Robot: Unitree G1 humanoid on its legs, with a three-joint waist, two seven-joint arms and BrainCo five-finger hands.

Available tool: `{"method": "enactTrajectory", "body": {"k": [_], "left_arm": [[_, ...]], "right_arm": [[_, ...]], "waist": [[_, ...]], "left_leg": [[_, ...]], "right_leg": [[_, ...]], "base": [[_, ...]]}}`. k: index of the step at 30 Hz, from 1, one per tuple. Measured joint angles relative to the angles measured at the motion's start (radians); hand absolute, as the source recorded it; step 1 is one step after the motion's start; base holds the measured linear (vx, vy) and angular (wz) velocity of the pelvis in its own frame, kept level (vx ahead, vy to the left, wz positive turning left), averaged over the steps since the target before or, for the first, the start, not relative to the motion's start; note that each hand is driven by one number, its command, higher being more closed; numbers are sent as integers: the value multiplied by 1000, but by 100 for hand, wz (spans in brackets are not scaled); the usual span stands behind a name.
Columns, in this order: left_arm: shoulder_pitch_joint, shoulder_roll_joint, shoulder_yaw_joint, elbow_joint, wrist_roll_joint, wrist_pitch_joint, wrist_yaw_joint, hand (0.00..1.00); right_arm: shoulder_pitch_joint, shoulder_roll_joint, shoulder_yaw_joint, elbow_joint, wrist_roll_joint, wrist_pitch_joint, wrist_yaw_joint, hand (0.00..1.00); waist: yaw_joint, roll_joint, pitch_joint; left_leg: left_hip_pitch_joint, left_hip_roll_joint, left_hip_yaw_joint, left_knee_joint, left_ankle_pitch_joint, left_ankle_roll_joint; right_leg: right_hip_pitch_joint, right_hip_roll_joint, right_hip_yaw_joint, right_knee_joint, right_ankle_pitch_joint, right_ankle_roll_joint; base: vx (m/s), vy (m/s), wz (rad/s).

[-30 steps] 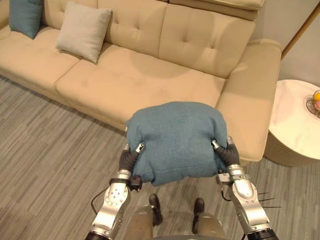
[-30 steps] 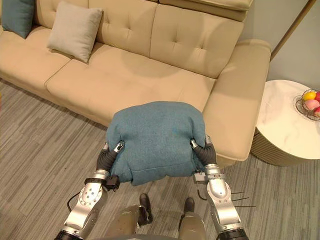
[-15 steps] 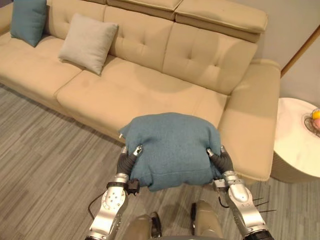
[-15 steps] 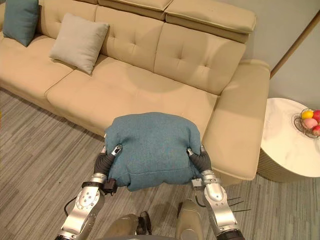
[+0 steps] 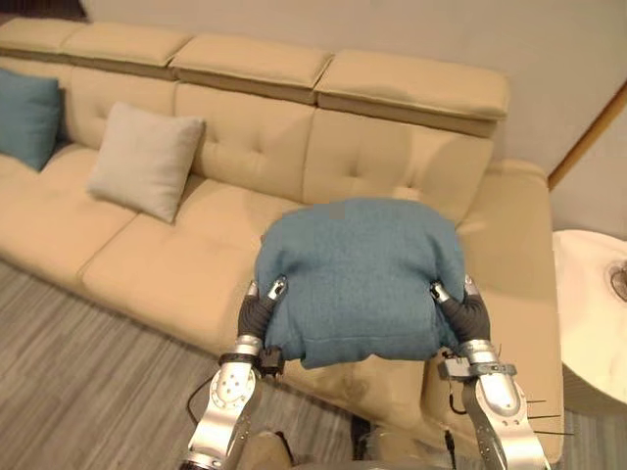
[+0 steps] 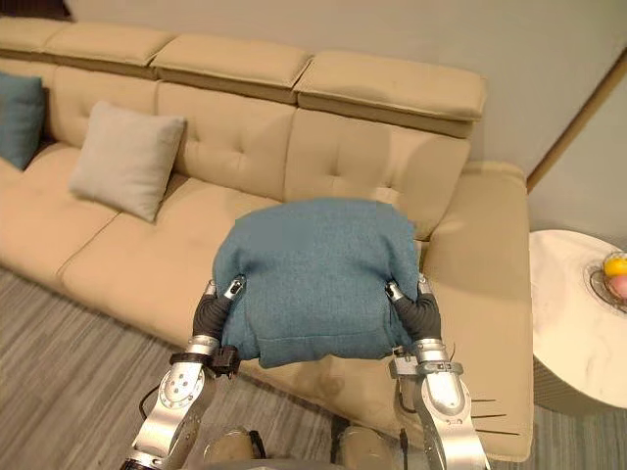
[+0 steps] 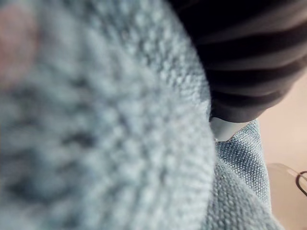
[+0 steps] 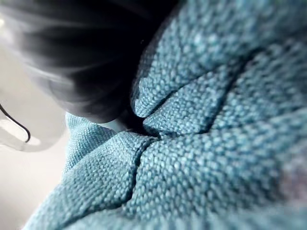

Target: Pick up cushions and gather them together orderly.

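I hold a large teal-blue cushion (image 5: pixel 358 274) in the air between both hands, over the right seat of the beige sofa (image 5: pixel 157 264). My left hand (image 5: pixel 257 315) grips its left lower side and my right hand (image 5: pixel 468 315) its right lower side, thumbs pressed into the sides of the fabric. The same knitted cloth (image 8: pixel 201 143) lies right against each hand in the wrist views. A light grey-beige cushion (image 5: pixel 142 162) leans on the sofa back at the left. A second teal cushion (image 5: pixel 24 117) stands at the far left end.
A round white side table (image 6: pixel 578 313) stands to the right of the sofa arm, with a wire fruit bowl (image 6: pixel 609 282) on it. Grey striped flooring (image 5: pixel 78 392) runs in front of the sofa. The middle seat (image 5: pixel 216 225) has nothing on it.
The view has moved closer to the sofa and tipped up. The held cushion has risen and gone forward, from over the sofa's front edge to above the right seat. Both hands kept their grip.
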Motion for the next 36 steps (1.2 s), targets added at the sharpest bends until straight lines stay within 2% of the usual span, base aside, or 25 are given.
{"method": "enactTrajectory", "body": {"k": [1, 2, 4, 6, 7, 10, 12, 13, 15, 19, 21, 24, 25, 28, 30, 31, 32, 35, 36], "left_arm": [[10, -7, -3, 8, 1, 0, 0, 100], [21, -10, -5, 30, 1, 0, 1, 100], [21, 9, -5, 60, 1, 0, 1, 100], [21, 28, -2, 90, 1, 3, 1, 100], [21, 30, 0, 91, 1, 6, 1, 100], [18, 32, 38, 90, 19, 7, 3, 100], [11, 36, 70, 90, 28, 6, 14, 100], [-15, 51, 74, 91, 36, 6, 35, 100], [-47, 51, 83, 101, 49, 6, 51, 100], [-166, 48, 102, 169, 69, 5, 106, 100], [-298, 58, 108, 219, 68, 4, 168, 100], [-475, 82, 109, 266, 69, 5, 235, 100], [-563, 93, 110, 288, 70, 10, 273, 100], [-744, 125, 107, 326, 80, 14, 338, 100], [-968, 164, 103, 391, 80, 16, 392, 100], [-1023, 179, 104, 406, 80, 15, 400, 100], [-1168, 206, 111, 463, 84, 15, 413, 100], [-1446, 228, 138, 589, 92, 16, 420, 100], [-1488, 235, 142, 619, 93, 16, 421, 0]], "right_arm": [[-3, -4, 0, 23, -1, -2, 0, 100], [-12, 3, 1, 85, -10, -2, 1, 100], [-13, 38, 3, 140, -33, 4, 0, 100], [-31, 54, 7, 177, -41, 9, 3, 100], [-39, 57, 8, 188, -43, 10, 3, 100], [-110, 62, 31, 249, -73, 11, 2, 100], [-168, 62, 61, 282, -79, 11, -1, 100], [-212, 63, 73, 305, -84, 10, -11, 100], [-250, 59, 82, 329, -102, 10, -25, 100], [-379, 42, 110, 390, -163, 10, -89, 100], [-523, 34, 122, 441, -215, 11, -154, 100], [-680, 30, 121, 479, -246, 37, -231, 100], [-744, 28, 120, 491, -270, 53, -271, 100], [-865, 28, 90, 496, -287, 76, -326, 100], [-1033, 29, 32, 510, -316, 84, -391, 100], [-1083, 29, 20, 525, -317, 83, -405, 100], [-1222, 30, -23, 596, -324, 83, -424, 100], [-1452, 29, -85, 710, -327, 88, -483, 100], [-1482, 29, -95, 730, -328, 88, -489, 0]], "waist": [[2, 26, -14], [2, 48, -22], [-9, 14, -33], [-18, -26, -36], [-18, -31, -36], [-20, -33, -35], [-14, -31, -36], [-12, -31, -35], [-14, -32, -33], [-9, -19, -10], [-8, -20, 46], [6, -25, 94], [22, -25, 101], [39, -28, 130], [45, -30, 148], [45, -32, 160], [45, -33, 199], [43, -34, 221], [43, -34, 225]], "left_leg": [[20, -4, -39, -103, 48, -17], [50, -2, -28, -125, 196, -50], [70, -27, 26, -135, 185, -31], [100, -71, 134, -171, 186, -16], [108, -79, 155, -180, 187, -14], [124, -89, 234, -191, 187, -13], [138, -84, 266, -226, 186, -13], [130, -81, 274, -255, 186, -13], [115, -82, 273, -261, 186, -13], [56, -74, 265, -252, 192, -12], [-5, -76, 254, -245, 217, -8], [-93, -71, 237, -228, 243, -7], [-137, -56, 230, -205, 247, -10], [-187, -37, 198, -170, 251, -17], [-257, -34, 165, -154, 270, -16], [-269, -36, 157, -152, 275, -15], [-284, -40, 144, -151, 287, -13], [-352, -46, 109, -154, 314, -12], [-358, -47, 101, -156, 318, -12]], "right_leg": [[-3, 11, 31, 0, -1, 31], [1, 30, 87, -11, 6, 76], [9, -7, 130, -28, 15, 106], [-8, -54, 199, -82, 49, 146], [-9, -64, 211, -97, 59, 155], [-20, -76, 220, -180, 140, 142], [-35, -69, 179, -223, 187, 114], [-55, -66, 128, -249, 212, 84], [-71, -64, 123, -263, 221, 91], [-106, -57, 102, -311, 261, 70], [-157, -64, 78, -311, 278, 57], [-226, -66, 51, -311, 319, 73], [-256, -61, 37, -311, 330, 70], [-274, -48, -2, -310, 343, 66], [-327, -47, -29, -295, 349, 59], [-336, -47, -33, -293, 352, 59], [-345, -50, -39, -293, 362, 59], [-394, -53, -67, -293, 375, 53], [-399, -53, -72, -293, 376, 53]], "base": [[144, 374, -135], [182, 441, -131], [169, 296, -88], [177, 302, -95], [115, 266, -104], [40, 101, -96], [19, -9, -95], [-5, -52, -54], [-28, -68, -26], [-101, -107, -1], [-155, -94, 15], [-200, -88, 25], [-174, -91, 25], [-141, -87, 24], [-155, -76, 32], [-116, -35, 28], [-93, -19, 19], [-102, -25, 29], [-64, -26, 31]]}}
